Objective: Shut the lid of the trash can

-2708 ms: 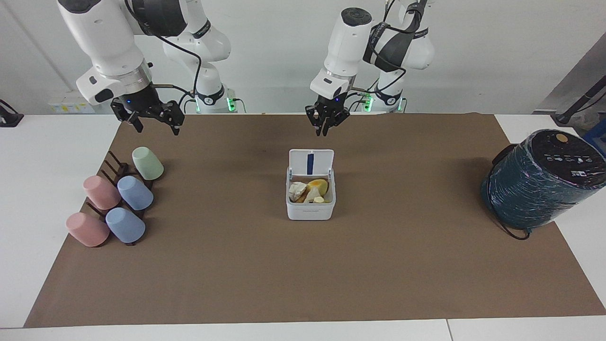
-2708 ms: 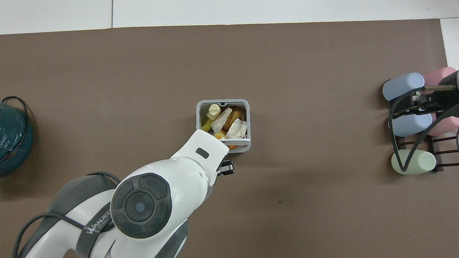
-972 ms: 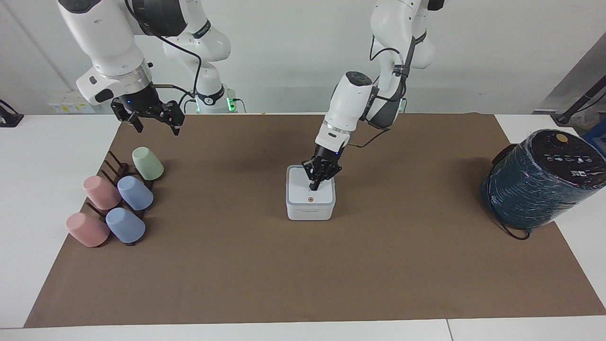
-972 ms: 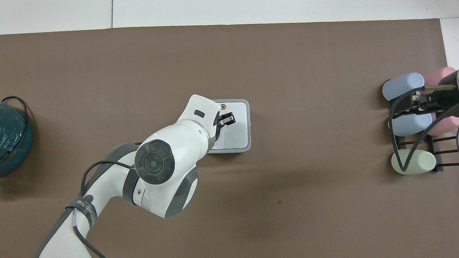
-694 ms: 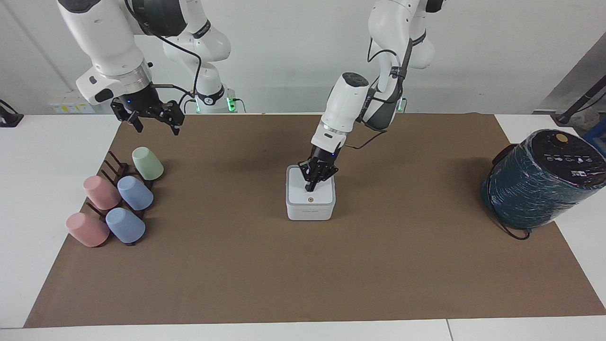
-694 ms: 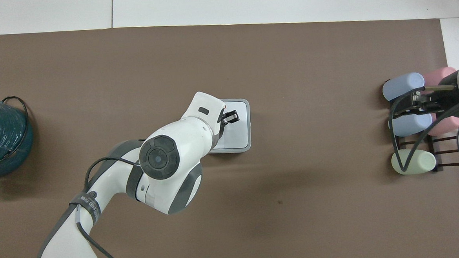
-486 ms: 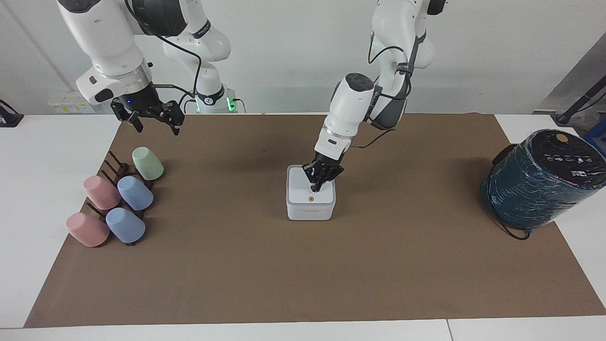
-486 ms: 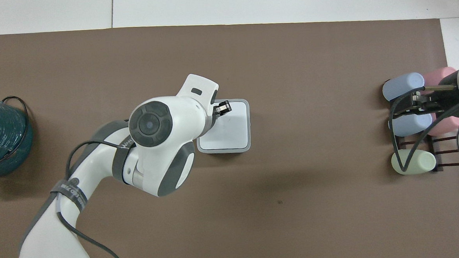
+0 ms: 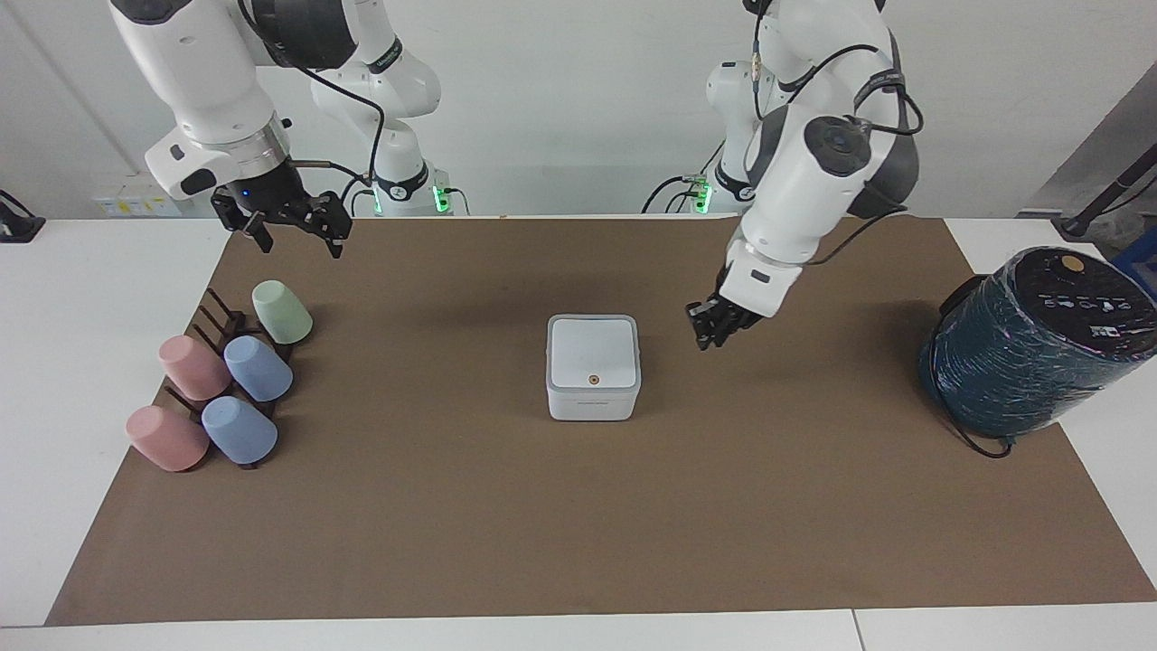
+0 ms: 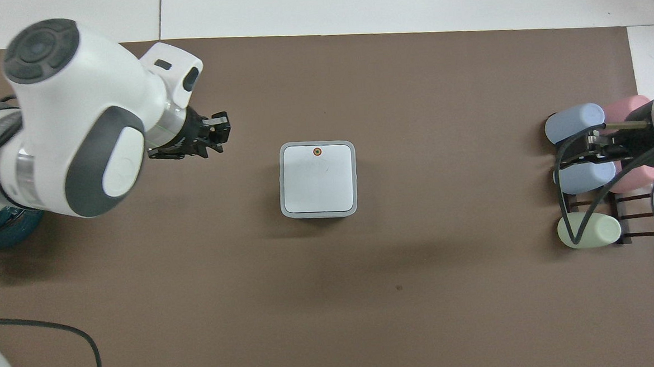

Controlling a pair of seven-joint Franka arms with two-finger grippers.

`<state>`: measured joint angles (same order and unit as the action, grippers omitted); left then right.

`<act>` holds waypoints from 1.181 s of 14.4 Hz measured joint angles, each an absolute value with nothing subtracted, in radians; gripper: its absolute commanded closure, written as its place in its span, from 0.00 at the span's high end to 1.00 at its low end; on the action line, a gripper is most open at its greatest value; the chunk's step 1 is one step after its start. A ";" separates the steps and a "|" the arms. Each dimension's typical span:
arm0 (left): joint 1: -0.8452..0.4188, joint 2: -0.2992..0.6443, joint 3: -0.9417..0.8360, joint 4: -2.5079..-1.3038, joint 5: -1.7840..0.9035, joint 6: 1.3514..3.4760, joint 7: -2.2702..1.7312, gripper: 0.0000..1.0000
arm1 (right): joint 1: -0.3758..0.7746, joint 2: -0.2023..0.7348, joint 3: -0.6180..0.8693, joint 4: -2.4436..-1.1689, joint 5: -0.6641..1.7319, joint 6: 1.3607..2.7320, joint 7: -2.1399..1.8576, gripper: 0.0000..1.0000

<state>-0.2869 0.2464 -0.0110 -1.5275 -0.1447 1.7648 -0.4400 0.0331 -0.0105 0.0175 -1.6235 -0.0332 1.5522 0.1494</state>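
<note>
as lid [image 9: 592,351] lies shut, left pincer [image 9: 713,328] hangs.

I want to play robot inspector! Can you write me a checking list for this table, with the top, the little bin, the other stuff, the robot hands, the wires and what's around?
Surface: brown mat on a white table.
Job's things: trash can at the mat's middle; lid lies flat on it, shut, orange dot up.
Clutter: cup rack with pink, blue and green cups at the right arm's end; dark teal cylinder at the left arm's end.
Grippers: left gripper in the air beside the trash can, touching nothing; right gripper waits above the cup rack, fingers open.
Cables: black cable by the cylinder.
Surroundings: white wall.
</note>
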 measured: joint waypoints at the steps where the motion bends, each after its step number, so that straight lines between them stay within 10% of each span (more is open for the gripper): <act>1: -0.235 0.241 -0.009 -1.513 -0.145 1.716 -0.360 0.52 | 0.033 -0.010 0.018 -1.624 -0.033 1.552 0.149 1.00; 4: -0.083 0.207 -0.007 -1.498 -0.136 1.642 -0.132 1.00 | 0.033 -0.010 0.018 -1.624 -0.033 1.552 0.149 1.00; 17: -0.033 0.166 -0.019 -1.499 -0.048 1.646 -0.051 1.00 | 0.033 -0.011 0.018 -1.624 -0.033 1.552 0.149 1.00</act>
<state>-0.0326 0.1658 -0.0189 -1.4987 -0.0475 1.6461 -0.0508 0.0331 -0.0106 0.0175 -1.6236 -0.0332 1.5522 0.1494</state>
